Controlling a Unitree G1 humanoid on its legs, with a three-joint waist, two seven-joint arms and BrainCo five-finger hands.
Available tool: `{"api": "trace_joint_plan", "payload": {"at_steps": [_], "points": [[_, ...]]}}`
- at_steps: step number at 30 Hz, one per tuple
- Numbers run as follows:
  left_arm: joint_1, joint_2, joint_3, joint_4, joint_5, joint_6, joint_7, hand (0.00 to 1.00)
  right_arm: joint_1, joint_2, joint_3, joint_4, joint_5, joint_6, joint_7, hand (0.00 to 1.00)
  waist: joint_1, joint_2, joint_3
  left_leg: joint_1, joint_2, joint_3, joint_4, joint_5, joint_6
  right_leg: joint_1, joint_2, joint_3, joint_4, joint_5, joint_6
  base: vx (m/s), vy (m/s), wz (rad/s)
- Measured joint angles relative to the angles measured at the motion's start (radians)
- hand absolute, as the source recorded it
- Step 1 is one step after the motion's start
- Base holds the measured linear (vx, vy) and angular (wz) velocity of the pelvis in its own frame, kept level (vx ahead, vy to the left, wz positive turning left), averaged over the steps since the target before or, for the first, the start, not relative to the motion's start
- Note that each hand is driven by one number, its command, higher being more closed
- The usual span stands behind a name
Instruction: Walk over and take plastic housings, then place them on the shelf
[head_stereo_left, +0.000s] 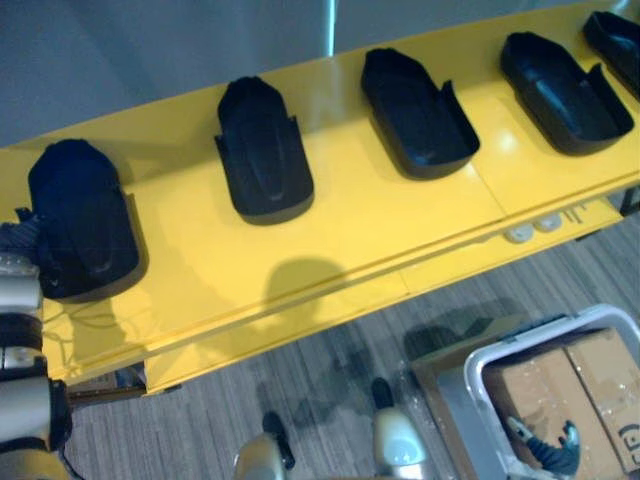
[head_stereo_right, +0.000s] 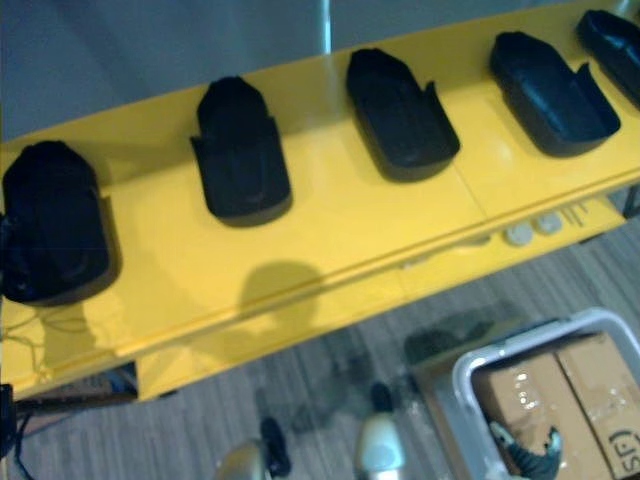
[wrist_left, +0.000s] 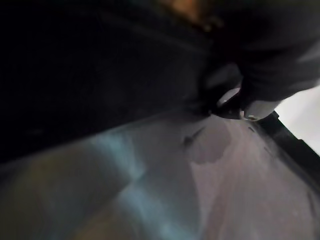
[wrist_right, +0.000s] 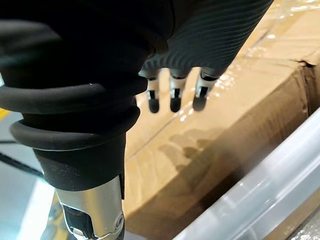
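At the left end of the shelf (head_stereo_left: 370, 220), our left hand (head_stereo_left: 18, 240) sits by the end housing (head_stereo_left: 85, 225), and we can't tell its grip. Right hand (wrist_right: 173, 95) dangles loose, empty. Sloppy pullback prob drags the housing off imo.

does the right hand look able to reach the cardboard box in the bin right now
Likely yes: the right hand hangs open above the cardboard box in the open-topped bin, with nothing between them.

You have the silver-grey left arm (head_stereo_left: 22, 400) raised, dark-covered left hand (head_stereo_left: 20, 238) up; right hand (head_stereo_left: 548, 452) hangs low, fingers (wrist_right: 174, 97) relaxed, empty.
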Motion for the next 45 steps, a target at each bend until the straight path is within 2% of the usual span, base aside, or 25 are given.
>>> {"api": "trace_joint_plan", "payload": {"at_steps": [3, 4, 13, 19, 22, 25, 31, 33, 35, 36, 38, 39, 40, 41, 43, 44, 45], "points": [[-0.001, 0.0, 0.014, -0.006, -0.003, -0.003, 0.02, 1.0, -0.007, -0.005, 0.0, -0.004, 0.0, 0.0, 0.001, 0.0, -0.001, 0.0, 0.022, -0.021, 0.01, 0.003, 0.031, -0.015, 0.002, -0.012, 0.006, 0.007, 0.006, 0.0, 0.0, -0.03, 0.007, -0.07], [-0.001, 0.002, 0.025, -0.008, -0.004, -0.008, 0.034, 0.0, -0.007, -0.008, 0.0, -0.005, 0.002, 0.0, 0.001, 0.0, -0.002, 0.001, 0.036, -0.031, 0.015, 0.002, 0.046, -0.023, 0.004, -0.012, 0.01, 0.009, 0.007, 0.0, 0.001, -0.06, 0.019, -0.04], [-0.004, 0.007, 0.026, -0.008, -0.004, -0.053, 0.113, 0.0, -0.009, -0.012, 0.007, -0.011, 0.003, 0.0, 0.005, 0.0, -0.004, 0.001, 0.045, -0.052, 0.028, 0.003, 0.087, -0.036, 0.004, -0.029, 0.018, 0.011, 0.023, 0.001, 0.002, -0.01, 0.008, -0.01], [-0.006, 0.015, 0.026, -0.013, 0.009, -0.111, 0.153, 0.0, -0.009, -0.014, 0.039, -0.01, 0.003, -0.002, 0.006, 0.0, -0.002, 0.002, 0.045, -0.049, 0.035, 0.003, 0.086, -0.035, 0.004, -0.028, 0.024, 0.01, 0.028, 0.0, 0.002, 0.0, 0.0, 0.0], [-0.006, 0.027, 0.025, -0.031, 0.024, -0.113, 0.162, 0.0, -0.009, -0.014, 0.053, -0.01, 0.003, -0.002, 0.006, 0.0, -0.001, 0.003, 0.045, -0.044, 0.035, 0.003, 0.085, -0.035, 0.004, -0.024, 0.024, 0.01, 0.029, 0.0, 0.002, 0.0, 0.0, 0.0], [-0.006, 0.048, 0.024, -0.048, 0.047, -0.124, 0.216, 0.0, -0.008, -0.011, 0.072, -0.008, 0.002, -0.002, 0.005, 0.0, 0.001, 0.004, 0.045, -0.029, 0.032, 0.004, 0.073, -0.03, 0.001, -0.016, 0.023, 0.009, 0.029, 0.0, 0.002, 0.0, 0.0, 0.0], [-0.008, 0.11, 0.024, -0.13, 0.047, -0.249, 0.469, 0.0, 0.008, 0.01, 0.087, 0.031, -0.019, -0.028, 0.002, 0.0, 0.012, 0.016, 0.036, 0.005, 0.01, -0.004, 0.005, 0.01, -0.002, -0.002, 0.01, -0.017, 0.023, -0.001, 0.001, 0.01, -0.014, 0.09], [-0.016, 0.124, 0.024, -0.216, 0.033, -0.317, 0.573, 0.0, 0.016, 0.023, 0.087, 0.045, -0.034, -0.052, 0.0, 0.0, 0.018, 0.02, 0.031, 0.029, 0.006, -0.014, -0.013, 0.018, -0.004, 0.032, 0.006, -0.031, 0.005, -0.001, 0.002, 0.02, -0.013, 0.17], [0.003, 0.118, 0.03, -0.355, -0.074, -0.392, 0.653, 0.0, 0.021, 0.041, 0.088, 0.045, -0.034, -0.058, -0.001, 0.0, 0.019, 0.026, -0.006, 0.038, -0.001, -0.029, -0.041, 0.027, -0.004, 0.056, -0.002, -0.054, -0.016, 0.0, 0.002, 0.03, -0.005, 0.26], [0.023, 0.107, 0.044, -0.41, -0.093, -0.409, 0.668, 0.0, 0.022, 0.048, 0.088, 0.045, -0.034, -0.062, -0.003, 0.0, 0.019, 0.028, -0.022, 0.038, -0.004, -0.033, -0.044, 0.031, -0.004, 0.061, -0.004, -0.061, -0.024, 0.001, 0.003, 0.04, -0.005, 0.26], [0.179, -0.038, 0.17, -0.689, -0.16, -0.489, 0.698, 0.0, 0.035, 0.075, 0.11, 0.045, -0.04, -0.065, -0.016, 0.0, 0.027, 0.044, -0.089, 0.045, -0.014, -0.056, -0.077, 0.04, -0.004, 0.092, -0.01, -0.092, -0.057, 0.002, 0.005, 0.1, -0.008, 0.31], [0.236, -0.09, 0.199, -0.764, -0.182, -0.508, 0.692, 0.0, 0.039, 0.084, 0.118, 0.044, -0.049, -0.064, -0.022, 0.0, 0.031, 0.047, -0.101, 0.054, -0.015, -0.06, -0.085, 0.04, -0.004, 0.106, -0.011, -0.099, -0.066, 0.002, 0.005, 0.1, -0.005, 0.26], [0.354, -0.213, 0.238, -0.907, -0.203, -0.535, 0.68, 0.0, 0.053, 0.107, 0.127, 0.043, -0.068, -0.063, -0.027, 0.0, 0.048, 0.054, -0.121, 0.071, -0.015, -0.069, -0.095, 0.041, -0.006, 0.133, -0.01, -0.112, -0.082, 0.002, 0.005, 0.1, -0.021, 0.3], [0.486, -0.346, 0.261, -1.041, -0.223, -0.559, 0.651, 0.0, 0.062, 0.134, 0.131, 0.033, -0.079, -0.057, -0.029, 0.0, 0.058, 0.058, -0.13, 0.09, -0.016, -0.084, -0.113, 0.047, -0.008, 0.158, -0.009, -0.136, -0.087, 0.002, 0.005, 0.09, -0.024, 0.31], [0.654, -0.506, 0.256, -1.16, -0.234, -0.584, 0.59, 0.0, 0.083, 0.167, 0.131, 0.009, -0.101, -0.05, -0.041, 0.0, 0.079, 0.056, -0.142, 0.095, -0.018, -0.107, -0.126, 0.054, -0.011, 0.172, -0.008, -0.168, -0.092, 0.002, 0.005, 0.06, -0.037, 0.42], [0.826, -0.652, 0.23, -1.262, -0.229, -0.589, 0.522, 0.0, 0.097, 0.195, 0.131, -0.001, -0.119, -0.049, -0.05, 0.0, 0.109, 0.043, -0.147, 0.09, -0.02, -0.134, -0.133, 0.064, -0.01, 0.181, -0.009, -0.198, -0.093, 0.002, 0.005, 0.03, -0.035, 0.54], [0.876, -0.687, 0.217, -1.281, -0.233, -0.592, 0.492, 0.0, 0.102, 0.2, 0.13, -0.001, -0.122, -0.048, -0.053, 0.0, 0.121, 0.038, -0.149, 0.09, -0.022, -0.145, -0.136, 0.068, -0.008, 0.189, -0.009, -0.213, -0.095, 0.002, 0.005, 0.01, -0.02, 0.51]]}}
